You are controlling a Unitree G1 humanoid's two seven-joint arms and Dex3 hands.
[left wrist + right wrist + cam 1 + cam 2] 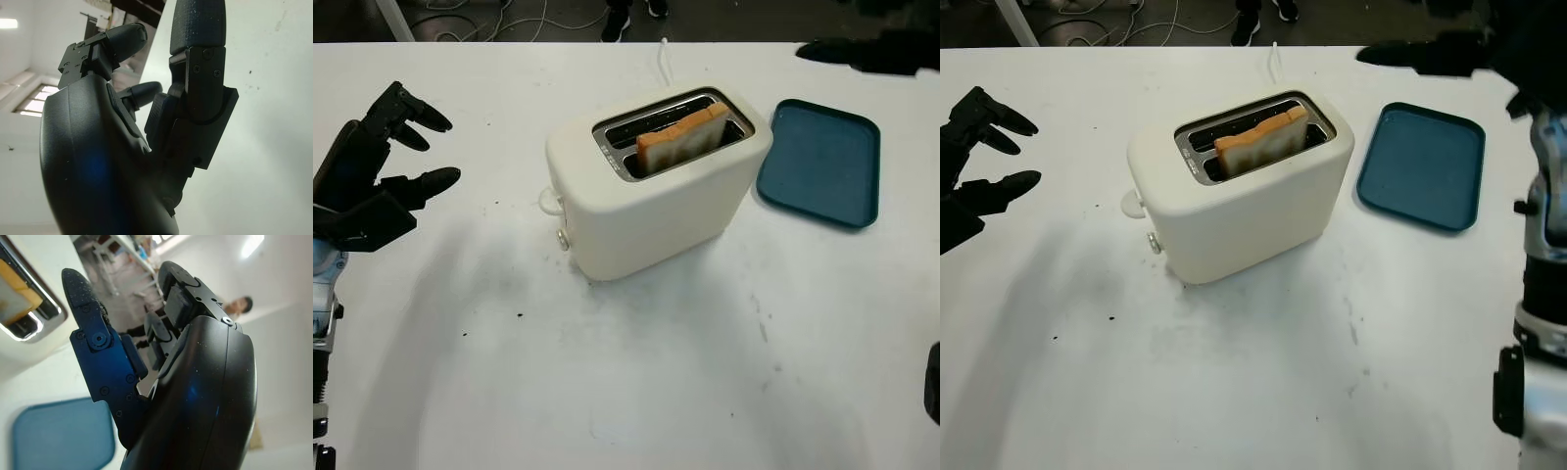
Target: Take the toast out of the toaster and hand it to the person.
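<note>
A cream toaster [656, 196] stands in the middle of the white table. A slice of toast [683, 139] sticks up from its nearer slot; the farther slot looks empty. My left hand [435, 149] hovers open over the table well to the left of the toaster, holding nothing. My right hand [1410, 55] is open above the table's far right edge, behind the toaster and the tray. In the right wrist view its fingers [98, 347] are near the toaster's slot, where the toast [14, 289] shows.
A dark blue tray [822, 162] lies flat just right of the toaster. The toaster's white cord [663, 61] runs off toward the far edge. A person's feet [619, 22] stand beyond the table, and a person [240, 306] shows in the background.
</note>
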